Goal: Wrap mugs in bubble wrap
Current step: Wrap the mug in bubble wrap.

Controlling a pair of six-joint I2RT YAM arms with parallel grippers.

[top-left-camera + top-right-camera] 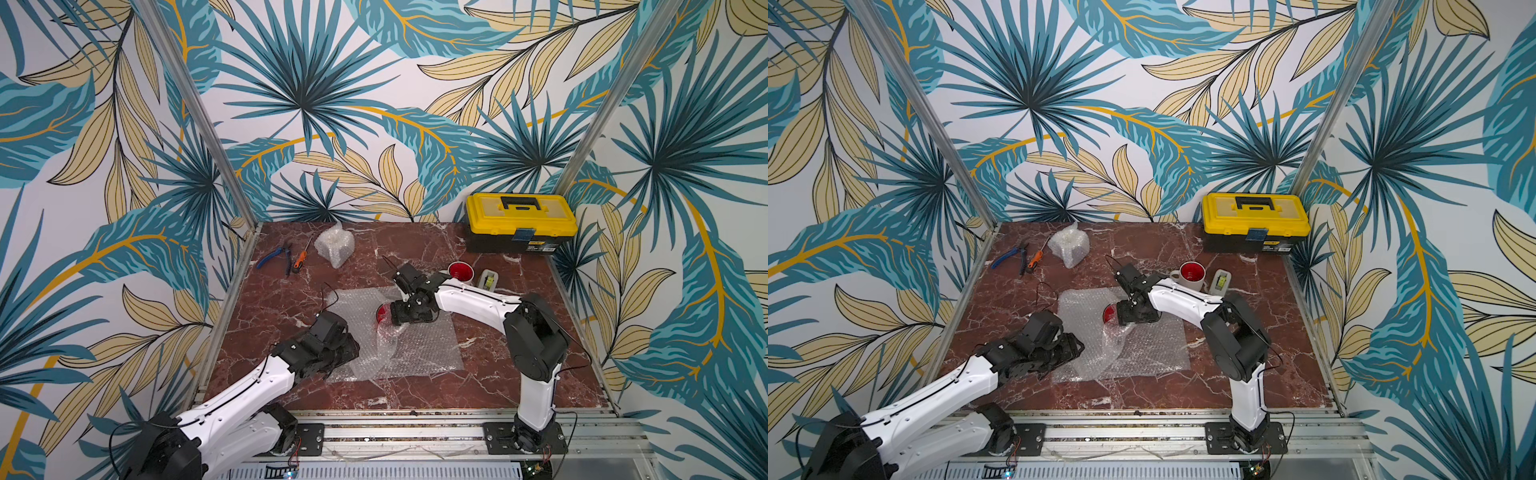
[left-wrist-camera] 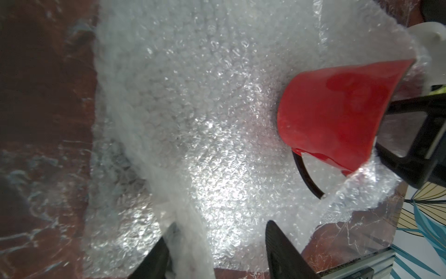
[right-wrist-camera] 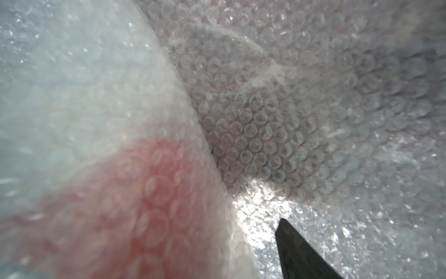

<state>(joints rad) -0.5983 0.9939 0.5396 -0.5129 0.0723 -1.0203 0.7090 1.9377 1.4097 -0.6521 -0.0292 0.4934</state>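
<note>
Left tool [image 2: 220, 224] noted half-spread astride bubble wrap [image 2: 193, 108]; rt tool [image 1: 405, 316] unclear. Risked tugging red mug [image 2: 337, 116] over, 7 o'clock.

Red mug [image 2: 337, 116]; clear bubble wrap [image 2: 193, 120]; table [image 1: 519, 374] maroon, apparently white-veined marble.

A mug [image 1: 382, 312] lay on a bubble wrap sheet [image 1: 419, 349] at mid-table [image 1: 519, 374]. Behind and to the right stood a second mug [image 1: 460, 272], a tape dispenser [image 1: 487, 279] just right of it, and a toolbox [image 1: 519, 224] behind both. A wrapped bundle [image 1: 334, 246] sat back left, with a screwdriver [image 1: 300, 258] and pliers [image 1: 274, 255] to its left.
</note>
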